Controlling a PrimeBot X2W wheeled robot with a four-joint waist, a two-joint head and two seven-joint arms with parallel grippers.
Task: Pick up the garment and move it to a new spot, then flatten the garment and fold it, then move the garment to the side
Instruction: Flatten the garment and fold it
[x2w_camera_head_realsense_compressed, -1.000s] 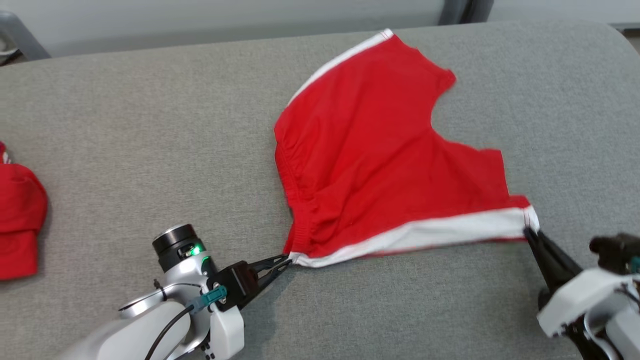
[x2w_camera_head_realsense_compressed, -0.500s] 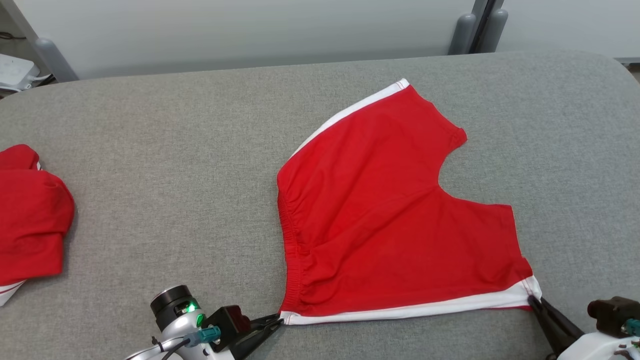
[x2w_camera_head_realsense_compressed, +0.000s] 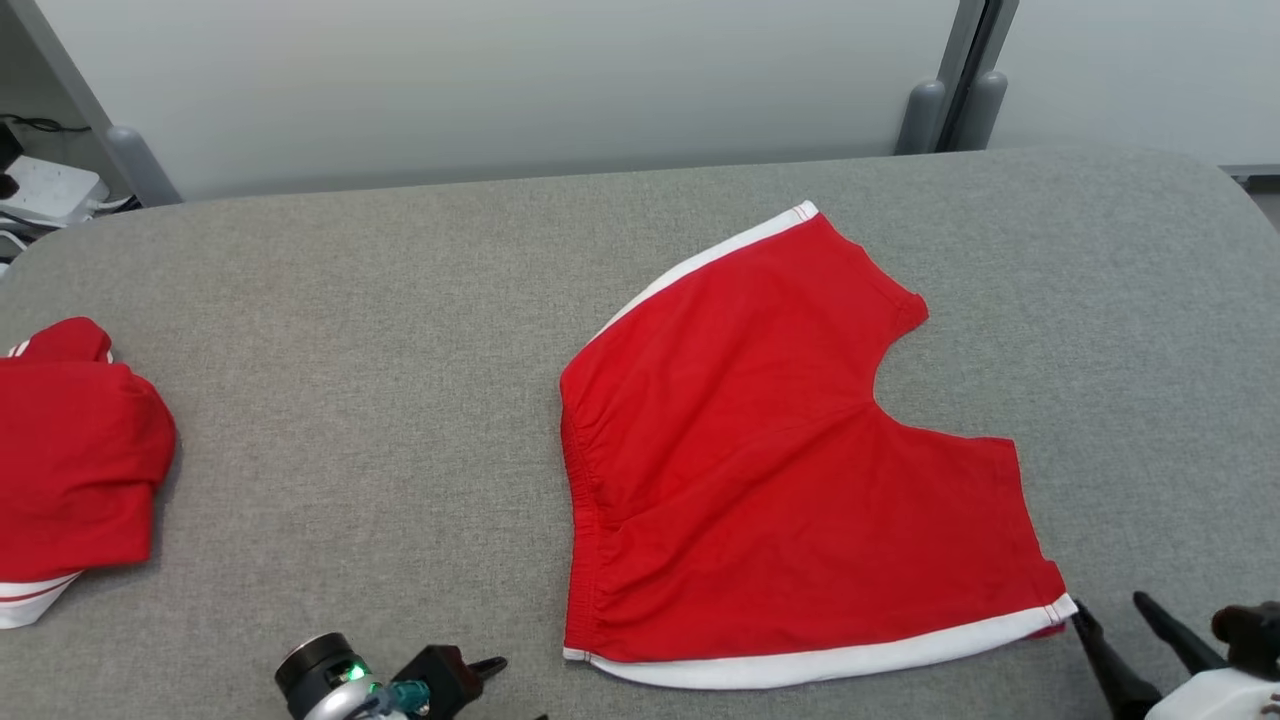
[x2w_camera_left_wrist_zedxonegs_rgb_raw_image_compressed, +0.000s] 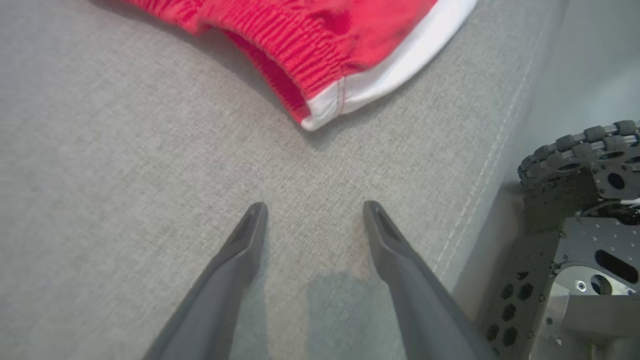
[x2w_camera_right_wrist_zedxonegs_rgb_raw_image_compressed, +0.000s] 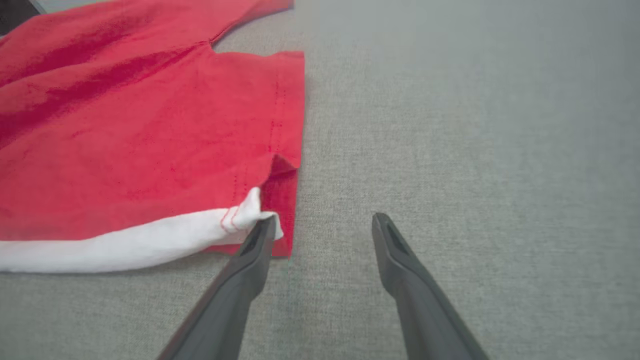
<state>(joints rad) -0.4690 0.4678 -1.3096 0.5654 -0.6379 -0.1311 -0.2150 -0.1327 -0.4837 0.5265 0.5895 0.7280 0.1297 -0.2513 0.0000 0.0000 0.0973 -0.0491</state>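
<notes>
The garment (x2w_camera_head_realsense_compressed: 780, 470) is a pair of red shorts with white side stripes, spread flat on the grey padded table (x2w_camera_head_realsense_compressed: 380, 400). My left gripper (x2w_camera_head_realsense_compressed: 515, 690) stands open at the bottom edge, a little left of the waistband corner (x2w_camera_left_wrist_zedxonegs_rgb_raw_image_compressed: 320, 65). In the left wrist view, the left gripper (x2w_camera_left_wrist_zedxonegs_rgb_raw_image_compressed: 315, 206) has only bare cloth between its fingers. My right gripper (x2w_camera_head_realsense_compressed: 1108, 604) is open at the leg's white hem corner. In the right wrist view, the right gripper (x2w_camera_right_wrist_zedxonegs_rgb_raw_image_compressed: 324, 218) has one fingertip (x2w_camera_right_wrist_zedxonegs_rgb_raw_image_compressed: 262, 232) touching that hem of the garment (x2w_camera_right_wrist_zedxonegs_rgb_raw_image_compressed: 150, 140), and nothing is pinched.
A second red garment (x2w_camera_head_realsense_compressed: 70, 470) lies bunched at the table's left edge. The table's near edge and my dark base (x2w_camera_left_wrist_zedxonegs_rgb_raw_image_compressed: 575, 225) show beside the left gripper. Grey posts (x2w_camera_head_realsense_compressed: 950, 100) stand behind the table, and a white box (x2w_camera_head_realsense_compressed: 40, 190) sits at the far left.
Both grippers have opened and let go of the garment's near corners, then drawn back a little. The garment now lies flat. The head camera has tilted up, shifting the whole picture.
</notes>
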